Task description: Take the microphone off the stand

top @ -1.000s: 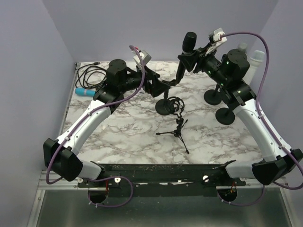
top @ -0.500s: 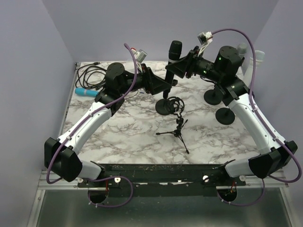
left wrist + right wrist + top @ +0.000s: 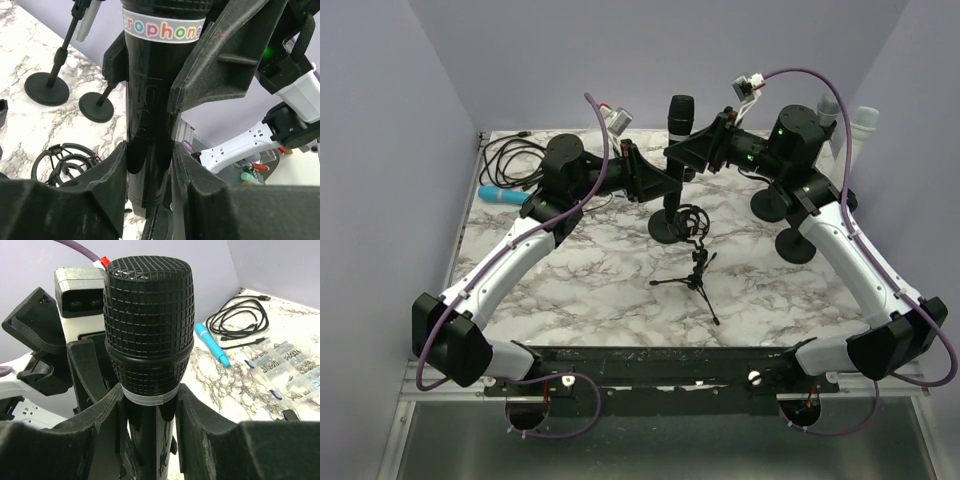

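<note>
The black microphone (image 3: 680,110) is held upright in the air, off its stand, whose round base (image 3: 668,228) rests on the marble table. My right gripper (image 3: 695,152) is shut on the microphone just under its mesh head (image 3: 147,315), with a finger on each side. My left gripper (image 3: 668,183) reaches in from the left and is shut lower down, its fingers pressing both sides of the glossy barrel (image 3: 150,100) near its bottom end. In the left wrist view the right gripper's fingers (image 3: 220,60) sit above mine. The stand's pole is hidden in both wrist views.
A small tripod (image 3: 695,275) with a shock mount (image 3: 62,160) stands just in front of the stand. Two other round-base stands (image 3: 772,207) (image 3: 797,245) are at the right. A coiled cable (image 3: 505,155) and a blue tube (image 3: 500,194) lie at the far left.
The right arm swung the microphone leftward, from tilted to upright over the stand's base. The left gripper, wide open a second ago, closed on the lower barrel.
</note>
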You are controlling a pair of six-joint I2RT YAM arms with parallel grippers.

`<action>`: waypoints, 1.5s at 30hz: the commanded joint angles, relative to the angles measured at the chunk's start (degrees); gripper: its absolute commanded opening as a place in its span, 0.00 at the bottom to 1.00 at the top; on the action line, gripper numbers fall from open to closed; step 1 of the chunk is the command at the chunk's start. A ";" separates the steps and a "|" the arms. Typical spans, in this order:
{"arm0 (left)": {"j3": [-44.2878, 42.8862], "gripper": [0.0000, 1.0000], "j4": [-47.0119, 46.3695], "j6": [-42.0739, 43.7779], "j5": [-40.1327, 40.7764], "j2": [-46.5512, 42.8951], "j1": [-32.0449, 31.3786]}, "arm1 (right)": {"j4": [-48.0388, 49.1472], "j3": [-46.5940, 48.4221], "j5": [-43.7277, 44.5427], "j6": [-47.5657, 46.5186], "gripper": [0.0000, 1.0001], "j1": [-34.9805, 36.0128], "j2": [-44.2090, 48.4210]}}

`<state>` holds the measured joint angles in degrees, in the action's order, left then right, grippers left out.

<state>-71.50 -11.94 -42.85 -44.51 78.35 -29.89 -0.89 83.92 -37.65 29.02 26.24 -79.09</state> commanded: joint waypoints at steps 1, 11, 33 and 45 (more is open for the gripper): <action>1.18 0.00 0.64 -1.69 1.39 -3.16 -0.02 | 2.14 0.05 -1.30 0.82 0.29 1.49 0.96; 5.08 0.00 14.81 -1.60 12.39 -13.19 6.04 | -7.19 3.54 12.57 -2.01 1.00 1.51 2.99; 24.18 0.00 27.42 -29.16 45.78 -14.08 37.10 | -9.72 1.13 16.64 -4.13 1.00 1.53 6.77; 9.62 0.00 38.81 -32.90 51.66 7.41 41.26 | -15.38 4.62 18.90 -7.59 1.00 1.53 6.15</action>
<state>-55.92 20.27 -72.29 4.58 81.93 10.55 -13.74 86.46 -20.73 23.03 27.64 -73.32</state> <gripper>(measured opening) 0.334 0.998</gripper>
